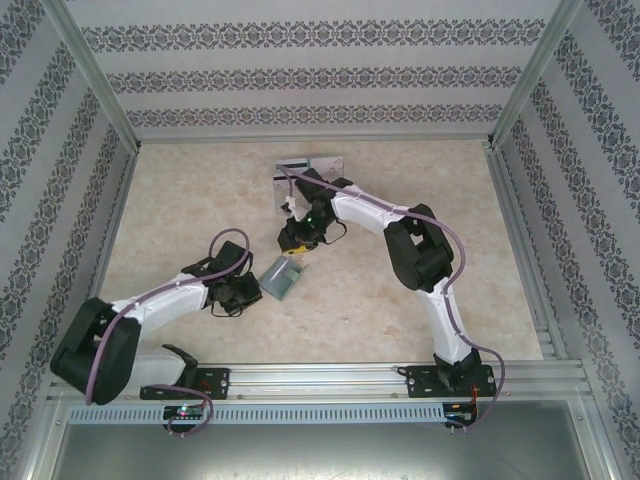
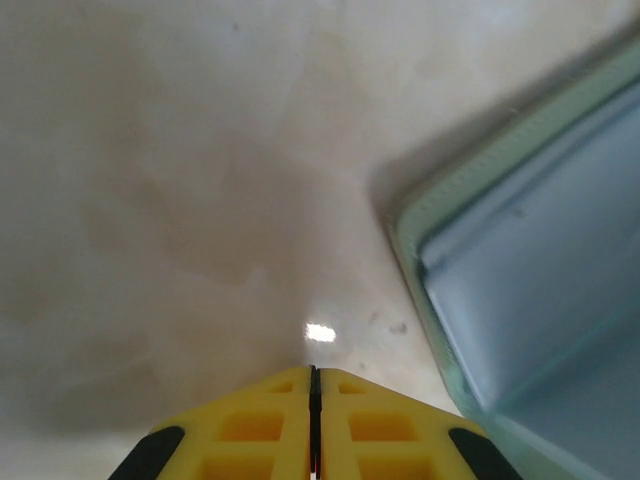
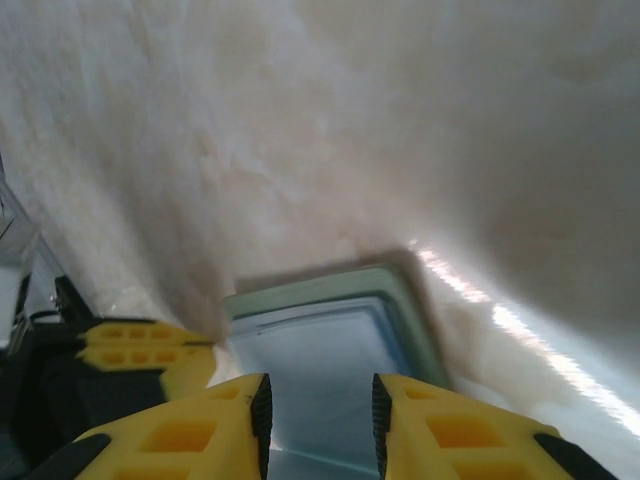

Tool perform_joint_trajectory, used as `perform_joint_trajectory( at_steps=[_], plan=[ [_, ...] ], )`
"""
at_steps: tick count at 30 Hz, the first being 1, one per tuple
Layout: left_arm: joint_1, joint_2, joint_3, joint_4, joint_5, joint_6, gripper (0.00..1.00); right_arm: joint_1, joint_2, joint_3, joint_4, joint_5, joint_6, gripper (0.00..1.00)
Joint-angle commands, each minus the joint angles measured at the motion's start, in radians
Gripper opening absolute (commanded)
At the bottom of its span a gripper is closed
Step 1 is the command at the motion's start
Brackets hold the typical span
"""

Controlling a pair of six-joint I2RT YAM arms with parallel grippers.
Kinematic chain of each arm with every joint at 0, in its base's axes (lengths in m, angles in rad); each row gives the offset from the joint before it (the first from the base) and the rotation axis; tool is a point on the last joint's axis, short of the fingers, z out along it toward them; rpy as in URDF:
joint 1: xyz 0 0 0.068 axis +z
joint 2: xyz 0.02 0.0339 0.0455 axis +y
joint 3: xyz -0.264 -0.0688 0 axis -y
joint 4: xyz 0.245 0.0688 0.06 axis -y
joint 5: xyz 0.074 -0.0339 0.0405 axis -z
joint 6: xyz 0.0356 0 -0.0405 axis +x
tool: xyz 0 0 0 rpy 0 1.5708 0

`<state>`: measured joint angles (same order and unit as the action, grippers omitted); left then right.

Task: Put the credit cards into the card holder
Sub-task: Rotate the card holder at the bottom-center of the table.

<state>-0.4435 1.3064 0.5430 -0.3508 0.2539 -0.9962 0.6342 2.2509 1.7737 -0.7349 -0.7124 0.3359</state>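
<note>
The left pincer point(image 1: 243, 291) lay low at the near left of the desk point(image 1: 180, 200). In its wrist view its 2 yellow fingers point(image 2: 260, 420) met flat with nothing between them. The card holder point(image 1: 280, 279) lay just beside it on the right, close but apparently not touching, and open so that its pale blue-green pocket faced up point(image 2: 540, 290).

The holder sat near the desk's middle, turned askew to the desk's edges. It looked longer than wide, its long axis running from near left to far right.

The right pincer point(image 1: 293, 237) hung just on the far side of the holder, pointing down and toward the near edge. From its wrist camera the jaws stood partly apart point(image 3: 320, 410) and gripped nothing. The holder's pocket point(image 3: 320, 345) lay straight ahead in the gap, and the left pincer point(image 3: 150, 355) showed off to one side.

Farther back, at the far middle, stood a clear stand point(image 1: 327, 168) with the credit cards point(image 1: 295, 160). One was white with dark stripes, and the rest were too small to count, the right forearm covering part of them.

Judging by this layout, the right arm was nearer both to the cards and to the pocket, so the next fetch would fall to it. Only the left pincer beside the holder crowded the approach.
</note>
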Motion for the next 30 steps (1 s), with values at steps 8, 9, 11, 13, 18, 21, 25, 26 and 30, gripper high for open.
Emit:
perform_joint_trajectory(
  at_steps=[8,9,11,13,18,21,25,26,30],
  plan=[
    [0.047,0.27,0.187,0.107,0.018,0.101,0.07,0.017,-0.127,-0.165,-0.019,-0.13,-0.047,0.34],
    [0.053,0.292,0.208,0.107,0.022,0.112,0.07,0.019,-0.142,-0.185,-0.016,-0.13,-0.049,0.34],
    [0.058,0.331,0.252,0.107,0.03,0.129,0.06,0.018,-0.169,-0.218,-0.02,-0.124,-0.055,0.34],
    [0.06,0.378,0.293,0.127,0.045,0.136,0.06,0.02,-0.197,-0.267,0.007,-0.13,-0.041,0.34],
    [0.06,0.495,0.427,0.16,0.104,0.152,0.06,0.036,-0.246,-0.353,0.058,-0.131,-0.012,0.34],
    [0.059,0.562,0.512,0.183,0.131,0.153,0.06,0.047,-0.255,-0.398,0.11,-0.14,0.022,0.34],
    [0.059,0.647,0.615,0.221,0.19,0.135,0.06,0.052,-0.264,-0.449,0.178,-0.123,0.07,0.34],
    [0.06,0.661,0.634,0.233,0.204,0.128,0.06,0.052,-0.266,-0.462,0.195,-0.118,0.081,0.34],
    [0.057,0.71,0.702,0.246,0.228,0.122,0.06,0.057,-0.269,-0.488,0.219,-0.073,0.103,0.34]
  ],
)
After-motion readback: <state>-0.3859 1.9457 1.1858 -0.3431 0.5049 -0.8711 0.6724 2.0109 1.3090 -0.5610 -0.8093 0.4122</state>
